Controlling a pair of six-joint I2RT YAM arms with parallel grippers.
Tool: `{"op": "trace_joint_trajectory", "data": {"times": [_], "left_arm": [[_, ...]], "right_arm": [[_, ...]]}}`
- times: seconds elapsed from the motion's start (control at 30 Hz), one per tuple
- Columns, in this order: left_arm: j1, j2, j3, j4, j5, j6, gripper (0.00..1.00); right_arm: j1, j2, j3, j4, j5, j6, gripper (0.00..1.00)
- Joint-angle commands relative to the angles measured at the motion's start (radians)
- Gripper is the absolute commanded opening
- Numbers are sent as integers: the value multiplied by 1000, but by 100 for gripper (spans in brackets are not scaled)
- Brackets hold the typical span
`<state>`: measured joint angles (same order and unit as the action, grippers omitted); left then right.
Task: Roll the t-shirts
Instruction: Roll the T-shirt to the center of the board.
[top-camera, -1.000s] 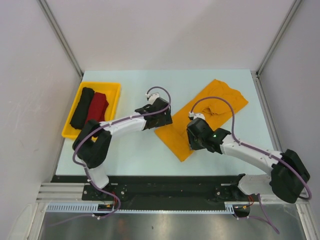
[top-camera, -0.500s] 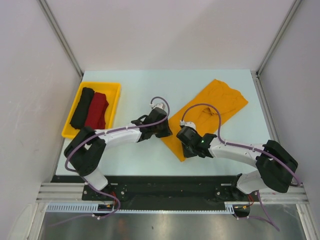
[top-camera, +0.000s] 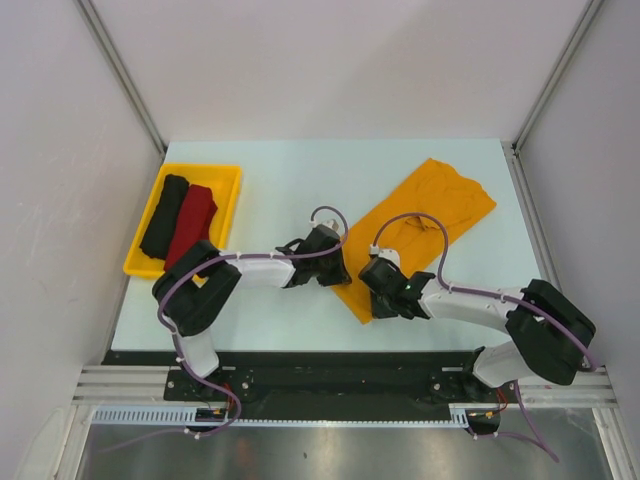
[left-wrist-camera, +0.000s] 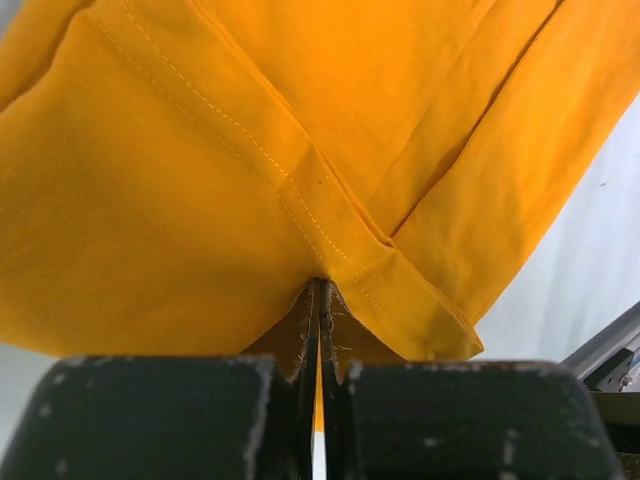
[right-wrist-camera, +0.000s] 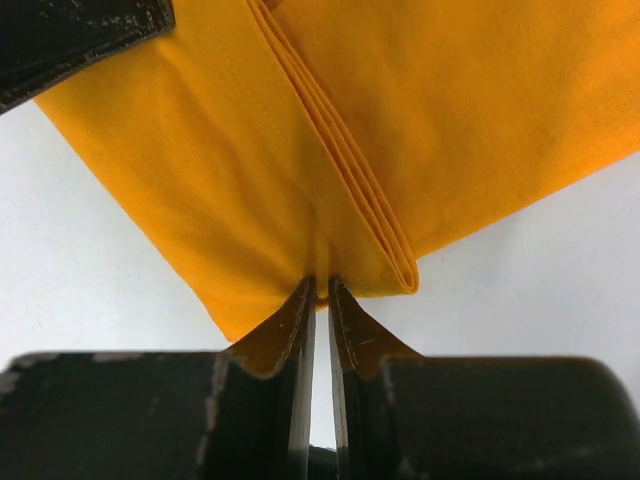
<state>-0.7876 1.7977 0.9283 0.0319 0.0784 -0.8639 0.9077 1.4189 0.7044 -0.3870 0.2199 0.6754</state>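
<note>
A mustard-orange t-shirt (top-camera: 425, 215) lies folded in a long strip, running diagonally from the table's middle to the back right. My left gripper (top-camera: 335, 275) is shut on the near hem of the t-shirt (left-wrist-camera: 330, 180), partway along it. My right gripper (top-camera: 378, 300) is shut on the same near end of the t-shirt (right-wrist-camera: 420, 120), beside the folded edge. A dark red rolled t-shirt (top-camera: 192, 221) and a black rolled t-shirt (top-camera: 163, 214) lie side by side in the yellow tray (top-camera: 226, 215).
The yellow tray stands at the table's left side. White walls with metal frame posts (top-camera: 122, 70) close in the back and sides. The metal rail (top-camera: 330, 375) with the arm bases runs along the near edge.
Both grippers moved down toward the t-shirt's near end and closed on its hem. The left arm drew back and slightly right; the right arm drew in to the left.
</note>
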Motion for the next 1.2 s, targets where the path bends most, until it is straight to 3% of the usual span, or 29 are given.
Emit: {"op": "trace_joint_trajectory", "data": {"times": [0.0, 0.4, 0.7, 0.87, 0.97, 1.03, 1.17], "left_arm": [[30, -8, 6, -18, -48, 19, 0], [154, 8, 69, -128, -77, 108, 1], [221, 26, 129, -168, -134, 166, 8], [258, -4, 129, -176, -128, 180, 20], [260, -63, 86, -184, -134, 178, 29], [261, -128, 20, -173, -135, 149, 40], [261, -233, -123, -92, -97, 57, 50]], "right_arm": [[8, -14, -31, 5, 6, 18, 14], [3, -41, -69, 8, -8, 21, 13], [3, -70, -79, -12, -1, 10, 14], [5, -113, -75, -33, 10, -5, 16], [31, -155, -62, -73, 45, -7, 24], [83, -169, -31, -116, 104, -2, 32], [193, -140, 39, -174, 228, 10, 37]]}}
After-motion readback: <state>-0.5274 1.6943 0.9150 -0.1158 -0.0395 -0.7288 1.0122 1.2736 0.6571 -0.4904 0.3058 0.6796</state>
